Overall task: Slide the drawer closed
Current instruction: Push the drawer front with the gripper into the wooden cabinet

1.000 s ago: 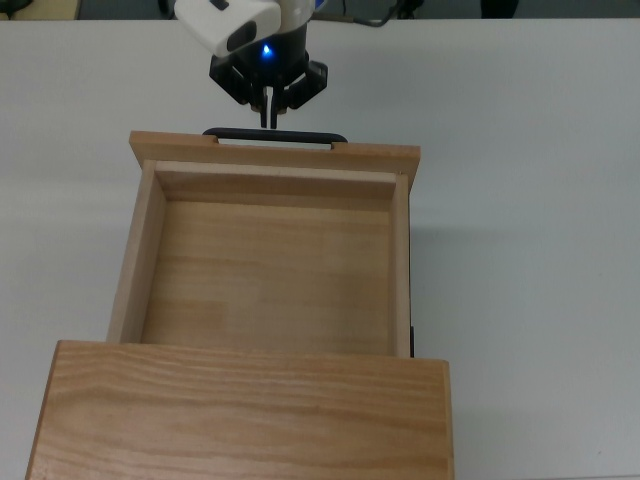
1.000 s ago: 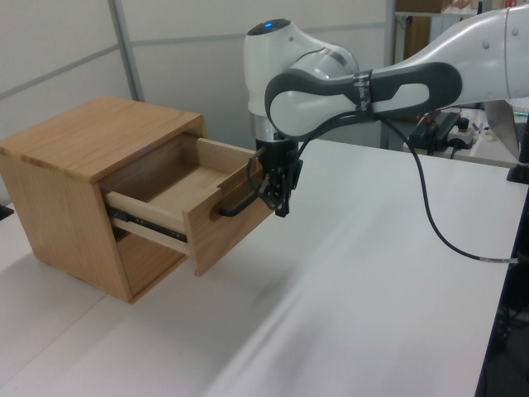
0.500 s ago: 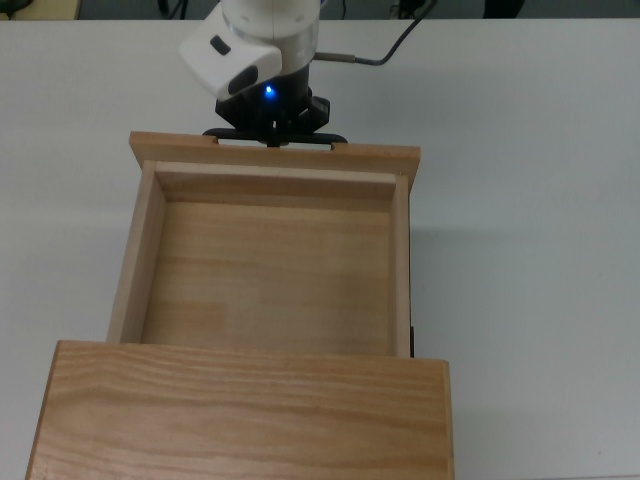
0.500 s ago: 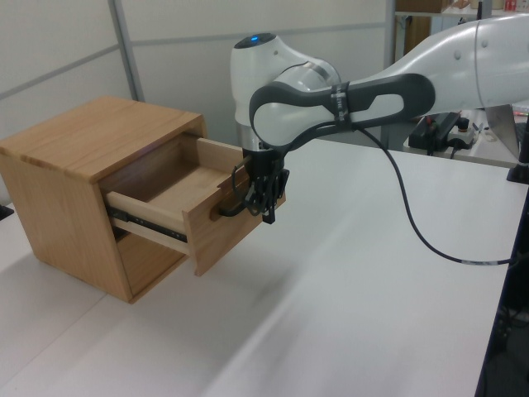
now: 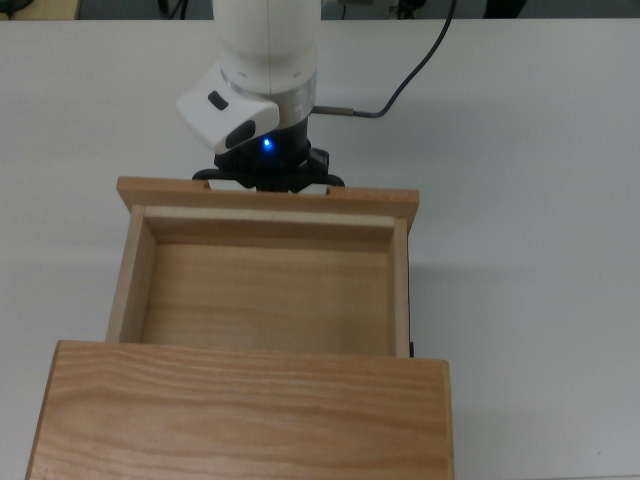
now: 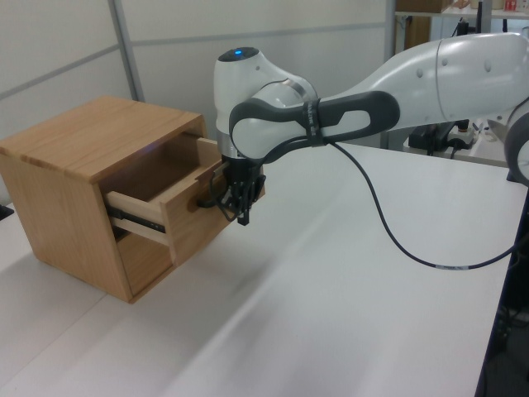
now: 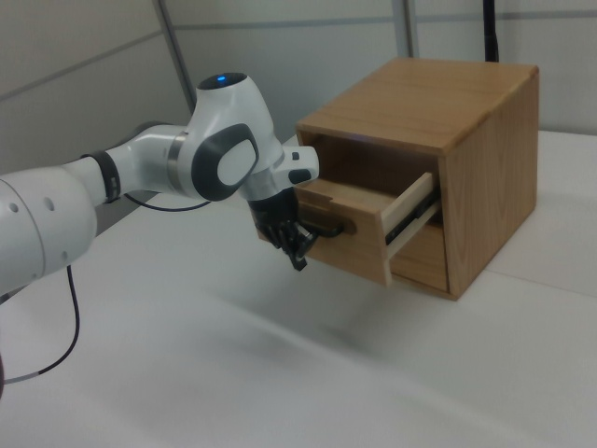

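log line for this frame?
phase: closing push | gripper: against handle | drawer: partly open, part inside cabinet | table: bare near drawer

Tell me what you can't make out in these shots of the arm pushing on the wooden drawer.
- The handle: in the top view the gripper covers most of it.
- Whether the fingers are open or shut: not discernible in the top view.
- The cabinet: its near part is cut off by the top view's bottom edge.
- The back of the drawer: hidden under the cabinet's top in the top view.
- The arm's base: outside all three views.
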Controlling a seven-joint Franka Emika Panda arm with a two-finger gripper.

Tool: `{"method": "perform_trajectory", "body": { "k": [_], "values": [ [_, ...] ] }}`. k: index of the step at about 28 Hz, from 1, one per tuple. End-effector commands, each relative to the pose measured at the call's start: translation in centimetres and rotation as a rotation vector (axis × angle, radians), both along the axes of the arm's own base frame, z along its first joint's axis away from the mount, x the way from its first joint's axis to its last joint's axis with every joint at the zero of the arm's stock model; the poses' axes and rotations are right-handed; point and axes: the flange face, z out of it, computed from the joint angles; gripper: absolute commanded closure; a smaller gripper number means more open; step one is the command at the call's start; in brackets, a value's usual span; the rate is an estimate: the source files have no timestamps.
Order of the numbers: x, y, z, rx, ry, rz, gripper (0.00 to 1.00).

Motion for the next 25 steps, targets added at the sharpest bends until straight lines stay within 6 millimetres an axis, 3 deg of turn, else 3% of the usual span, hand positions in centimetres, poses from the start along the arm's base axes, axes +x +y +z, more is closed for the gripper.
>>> {"method": "perform_trajectory", "body": {
  "k": [1, 6, 14, 25],
  "values": [
    [2.7, -0.1, -0.8, 0.011, -0.071, -0.016, 1.00],
    [4.8, -0.1, -2.1, 0.013, -0.128, -0.015, 1.00],
    [6.7, -0.4, -2.0, 0.030, -0.296, -0.016, 1.00],
    [8.8, -2.9, -1.2, 0.050, -0.558, -0.039, 1.00]
  ]
}}
